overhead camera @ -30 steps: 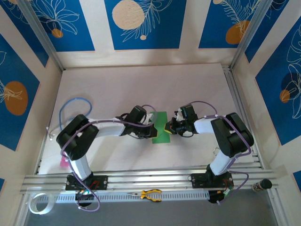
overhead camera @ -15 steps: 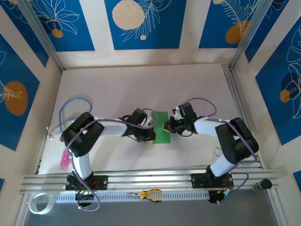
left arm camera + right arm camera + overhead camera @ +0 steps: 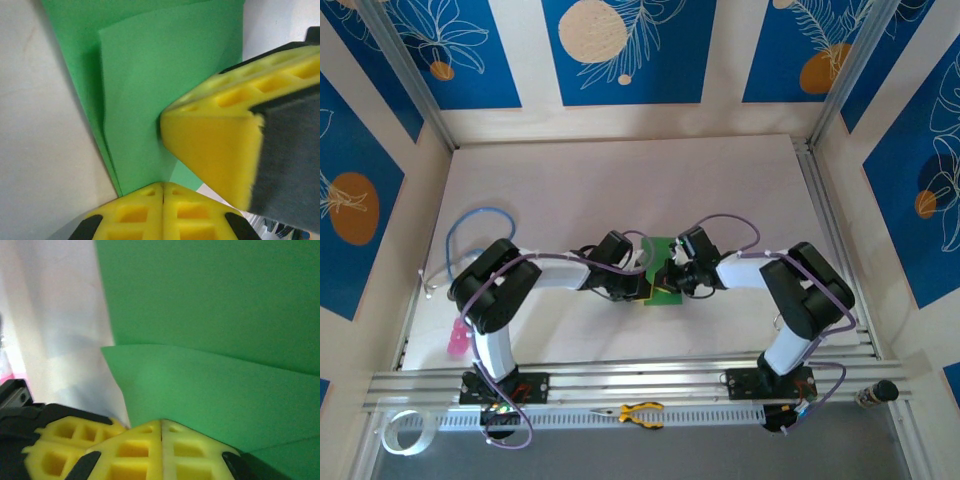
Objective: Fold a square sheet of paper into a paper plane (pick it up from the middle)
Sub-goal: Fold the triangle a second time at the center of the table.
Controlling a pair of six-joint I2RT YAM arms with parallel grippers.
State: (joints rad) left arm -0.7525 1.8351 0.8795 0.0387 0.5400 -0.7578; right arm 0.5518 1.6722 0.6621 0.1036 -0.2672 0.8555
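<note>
The square sheet of paper point(image 3: 661, 248) is bright green and lies mid-table, partly folded, with one layer over another point(image 3: 165, 75). Both grippers meet over it. My left gripper point(image 3: 647, 287) is shut, its yellow tips point(image 3: 163, 192) resting at the sheet's near edge. My right gripper point(image 3: 670, 272) is shut point(image 3: 161, 424) on the edge of a raised, curved flap point(image 3: 210, 385) of the sheet; the flat layer point(image 3: 210, 290) lies behind it. The right gripper's yellow fingers point(image 3: 215, 140) press close beside the left tips. No finished paper plane shape shows.
A pink object point(image 3: 457, 340) lies at the table's left near edge, with a blue cable loop point(image 3: 480, 215) behind it. Yellow-handled pliers point(image 3: 642, 412) and a tape roll point(image 3: 400, 430) sit on the front rail. Patterned walls enclose the table.
My right gripper has moved left across the green sheet toward the left gripper, carrying its edge over. The left gripper has barely moved sideways and stays on the sheet.
</note>
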